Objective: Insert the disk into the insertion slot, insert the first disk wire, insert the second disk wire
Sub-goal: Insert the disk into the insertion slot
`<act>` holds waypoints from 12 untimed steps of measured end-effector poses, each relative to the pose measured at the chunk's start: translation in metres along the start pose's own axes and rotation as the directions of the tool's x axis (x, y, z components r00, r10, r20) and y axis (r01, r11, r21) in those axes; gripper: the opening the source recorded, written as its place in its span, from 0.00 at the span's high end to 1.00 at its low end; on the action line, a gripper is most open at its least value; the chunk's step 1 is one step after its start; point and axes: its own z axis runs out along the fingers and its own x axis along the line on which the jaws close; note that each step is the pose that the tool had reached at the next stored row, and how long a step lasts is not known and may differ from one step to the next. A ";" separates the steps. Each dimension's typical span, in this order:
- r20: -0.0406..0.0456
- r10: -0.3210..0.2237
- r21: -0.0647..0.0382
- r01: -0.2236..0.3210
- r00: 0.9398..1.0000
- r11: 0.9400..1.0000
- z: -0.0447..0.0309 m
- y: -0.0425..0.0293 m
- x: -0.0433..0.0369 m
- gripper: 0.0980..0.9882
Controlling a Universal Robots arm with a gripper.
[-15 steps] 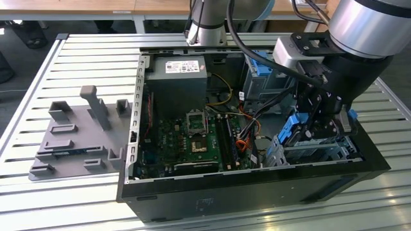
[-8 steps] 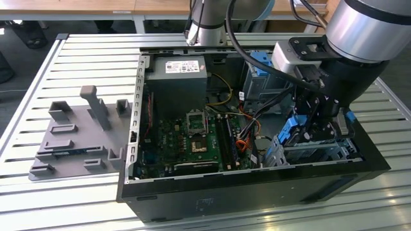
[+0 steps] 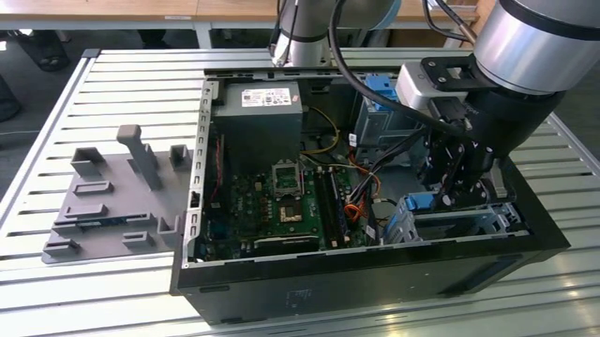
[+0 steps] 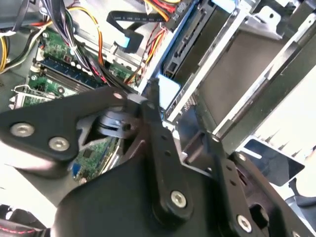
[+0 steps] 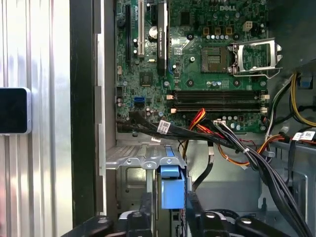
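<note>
Exterior view: reaching down into the open computer case at the exterior view's right. Hovering the gripper just over the insertion slot, with the disk showing as a blue patch at the fingers. Standing well apart from the taller cage with the blue tab.

Second wrist view: showing the disk edged by its blue carrier, lying against the slot's sheet-metal wall. Turning what appears to be the dark connector end towards the loose wires; not asserting this firmly.

First wrist view: showing the disk between two dark fingers, claw standing open with gaps at the blue carrier's sides. Presenting the thin edge to the camera, so judging the disk as standing on edge, long axis running away from the wrist and down into the slot. Lying just beside the wire bundle crossing below the motherboard.

Handling, as judgement: treating the disk as stiff, dense for its bulk and sensitive to knocks; expecting smooth metal faces to be slippery. Recommending hold on the plastic carrier's long sides, away from label and connector end. Watching for snagging on the perforated cage walls.
</note>
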 end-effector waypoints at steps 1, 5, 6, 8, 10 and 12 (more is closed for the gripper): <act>0.000 0.000 0.000 0.000 1.000 1.000 0.0001 0.0000 0.0000 0.63; 0.000 0.000 0.000 0.000 1.000 1.000 0.0005 0.0000 0.0000 0.84; 0.000 0.000 0.000 0.000 1.000 1.000 0.0007 0.0000 0.0000 0.90; 0.000 0.000 0.000 0.000 1.000 1.000 0.0011 0.0000 0.0000 0.96; 0.000 0.000 0.000 0.000 1.000 1.000 0.0015 0.0000 0.0000 0.99; 0.000 0.000 0.000 0.000 1.000 1.000 0.0020 0.0000 0.0000 0.99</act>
